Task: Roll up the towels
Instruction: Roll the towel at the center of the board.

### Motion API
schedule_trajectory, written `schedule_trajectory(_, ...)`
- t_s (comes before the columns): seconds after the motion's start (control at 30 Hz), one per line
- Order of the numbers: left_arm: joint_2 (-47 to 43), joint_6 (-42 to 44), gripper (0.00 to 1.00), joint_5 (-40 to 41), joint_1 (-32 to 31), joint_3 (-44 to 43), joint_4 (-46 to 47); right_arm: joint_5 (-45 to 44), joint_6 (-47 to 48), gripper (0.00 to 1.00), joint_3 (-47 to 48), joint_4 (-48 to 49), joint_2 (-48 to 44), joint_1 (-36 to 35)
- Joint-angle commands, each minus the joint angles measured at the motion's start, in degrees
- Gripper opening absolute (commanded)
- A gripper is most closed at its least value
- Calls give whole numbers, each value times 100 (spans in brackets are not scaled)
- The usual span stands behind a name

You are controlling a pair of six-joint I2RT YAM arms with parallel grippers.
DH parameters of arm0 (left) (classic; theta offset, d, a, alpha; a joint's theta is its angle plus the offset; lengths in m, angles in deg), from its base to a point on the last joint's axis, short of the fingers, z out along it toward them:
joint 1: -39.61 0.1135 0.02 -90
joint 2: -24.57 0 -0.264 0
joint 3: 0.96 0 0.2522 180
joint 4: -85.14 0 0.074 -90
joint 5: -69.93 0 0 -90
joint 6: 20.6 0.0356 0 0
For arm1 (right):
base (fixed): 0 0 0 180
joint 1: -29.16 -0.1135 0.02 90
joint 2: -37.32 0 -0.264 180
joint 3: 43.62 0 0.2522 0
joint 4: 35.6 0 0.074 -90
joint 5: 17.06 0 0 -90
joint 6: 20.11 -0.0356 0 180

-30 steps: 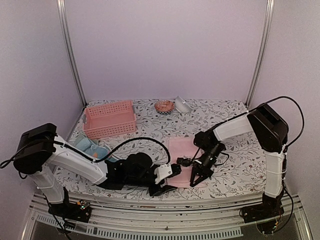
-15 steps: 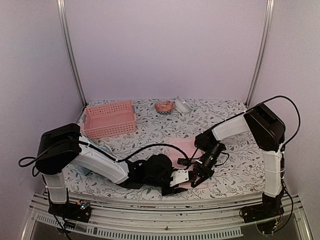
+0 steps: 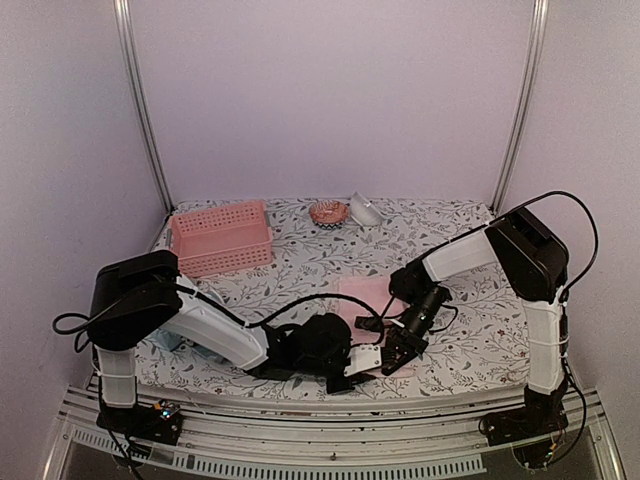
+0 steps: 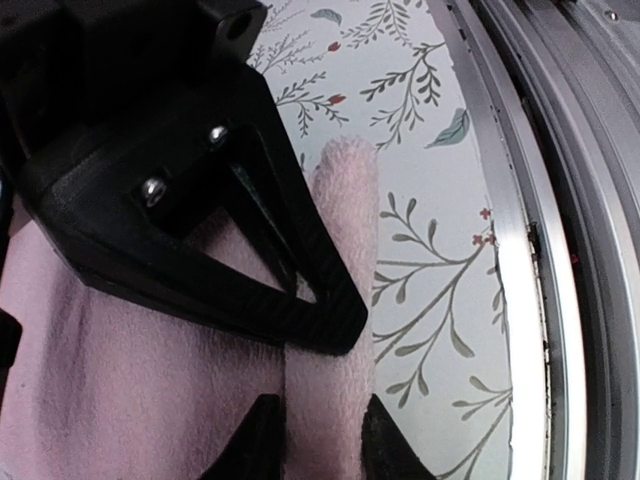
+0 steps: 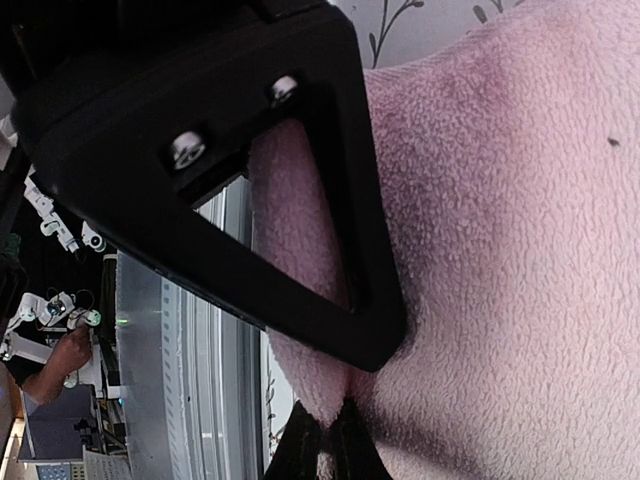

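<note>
A plain pink towel (image 3: 362,297) lies flat near the table's front, its near edge lifted into a fold (image 4: 335,300). My left gripper (image 3: 362,362) is low at that near edge. In the left wrist view its gripper (image 4: 320,445) has one fingertip on each side of the fold, touching it. My right gripper (image 3: 392,352) sits just to the right on the same edge. In the right wrist view that gripper (image 5: 327,440) is shut, pinching a tuck of pink towel (image 5: 480,250). A light blue towel (image 3: 168,338) shows partly behind the left arm.
A pink perforated basket (image 3: 220,238) stands at the back left. A small brown bowl (image 3: 328,212) and a white object (image 3: 365,210) sit at the back middle. The metal rail (image 4: 520,250) of the table's front edge runs close beside the left gripper.
The left arm has swung right, bringing its gripper to the towel's near edge beside the right gripper. Its jaws have narrowed around the fold. The right gripper has barely moved.
</note>
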Motion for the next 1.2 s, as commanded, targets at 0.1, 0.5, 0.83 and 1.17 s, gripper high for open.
schedule_trajectory(0.1,95,-37,17,-77,-47,-126,-187,73,-8,4,67,-6,73,50)
schedule_trajectory(0.5,-24,-371,4,-402,-32,-117,-393,60,-340,38,588,-65,-698,720)
schedule_trajectory(0.83,-267,-632,5,-479,-29,2,-491,-1696,-1720,31,859,1215,159,726)
schedule_trajectory(1.17,-265,-1079,1,-936,76,77,-450,-1490,-1754,31,956,1105,139,726)
